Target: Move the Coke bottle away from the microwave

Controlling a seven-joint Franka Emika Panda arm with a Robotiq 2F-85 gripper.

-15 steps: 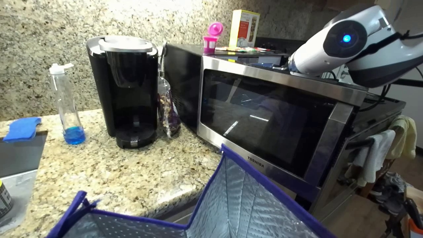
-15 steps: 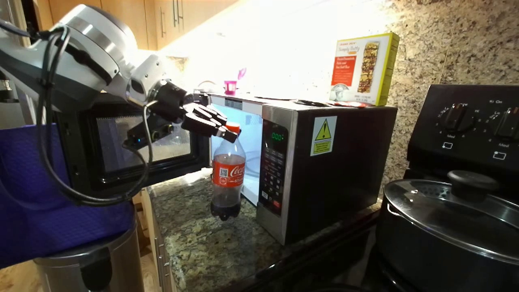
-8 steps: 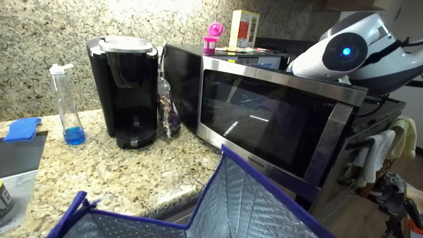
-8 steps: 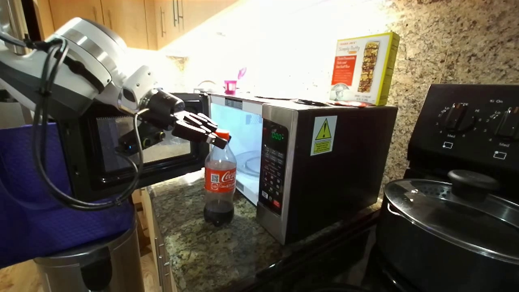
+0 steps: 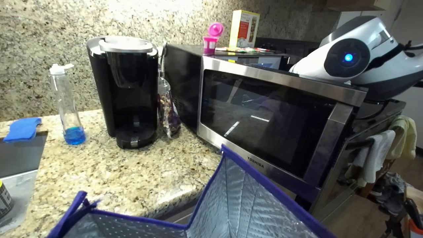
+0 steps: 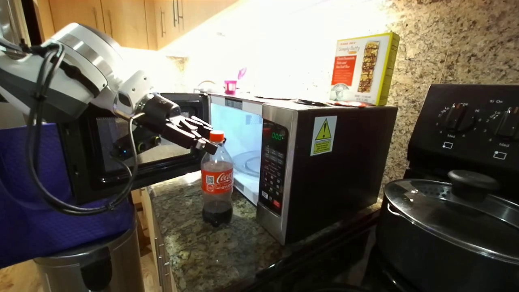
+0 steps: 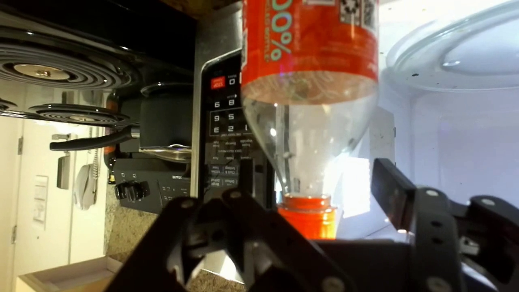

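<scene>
While the Coke bottle (image 6: 217, 180) stands upright, gripper (image 7: 318, 184) spread wide, 2 fingers (image 7: 391, 194) flanking the cap (image 7: 309, 219), gaps both sides

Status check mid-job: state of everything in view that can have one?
Gripper: open
Coke bottle: upright on the counter, capped, partly full
Microwave: open, lit inside
Cooking pot: covered
Insulated bag: open
Clear squirt bottle: upright, mostly empty
Pink filter cup: open
Snack box: upright
Coffee maker: on or off, cannot tell
</scene>
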